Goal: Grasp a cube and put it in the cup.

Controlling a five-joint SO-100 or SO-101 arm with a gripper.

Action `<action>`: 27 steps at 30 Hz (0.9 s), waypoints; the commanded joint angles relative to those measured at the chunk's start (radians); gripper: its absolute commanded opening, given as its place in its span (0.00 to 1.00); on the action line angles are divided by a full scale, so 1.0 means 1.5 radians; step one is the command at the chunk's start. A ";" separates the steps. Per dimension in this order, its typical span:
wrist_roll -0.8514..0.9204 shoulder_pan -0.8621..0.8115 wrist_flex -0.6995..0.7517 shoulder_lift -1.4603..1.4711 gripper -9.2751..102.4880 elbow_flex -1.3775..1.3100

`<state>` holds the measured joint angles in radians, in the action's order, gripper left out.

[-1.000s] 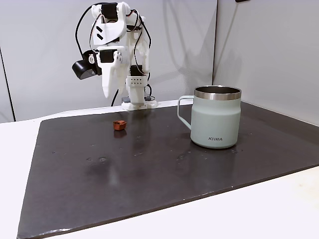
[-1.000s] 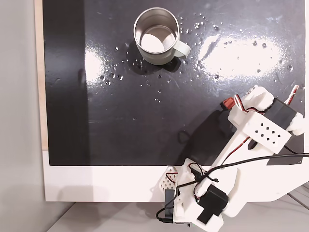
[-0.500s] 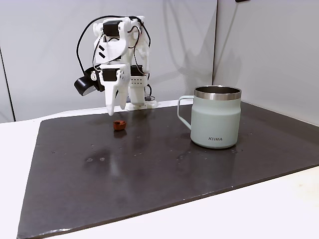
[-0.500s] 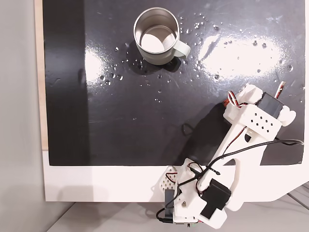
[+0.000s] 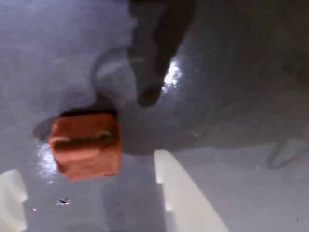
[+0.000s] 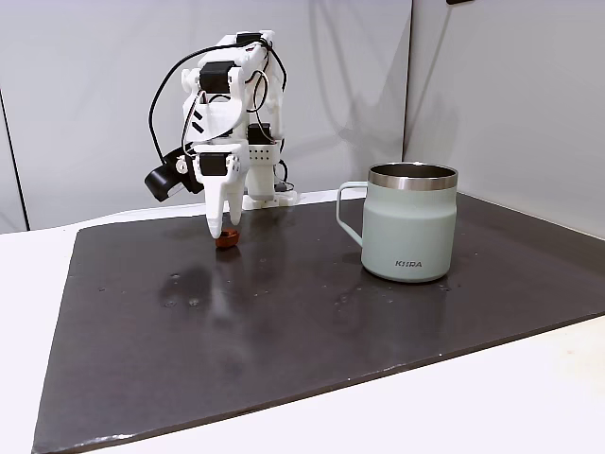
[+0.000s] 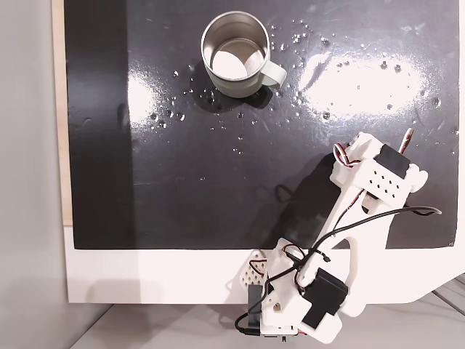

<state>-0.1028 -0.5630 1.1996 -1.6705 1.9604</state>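
While your jaws stand wide apart, the cube (image 5: 86,145) lies on the dark tabletop (image 6: 284,322) between their white tips, nearer the left one in the wrist view. Your gripper (image 6: 225,230) hangs just over it, well apart from the cup (image 6: 409,223).

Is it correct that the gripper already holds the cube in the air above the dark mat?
Not quite. In the wrist view the cube sits on the dark mat, between the open fingers and unclamped. A fixed view shows the gripper down at the cube.
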 commanded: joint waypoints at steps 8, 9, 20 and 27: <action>0.022 -0.003 -0.052 0.034 0.34 0.015; 0.025 -0.004 -0.058 0.036 0.34 0.019; 0.026 -0.008 -0.067 0.041 0.23 0.030; 0.028 -0.015 -0.067 0.035 0.14 0.031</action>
<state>-0.0644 -0.5722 1.1029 -1.6030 2.0049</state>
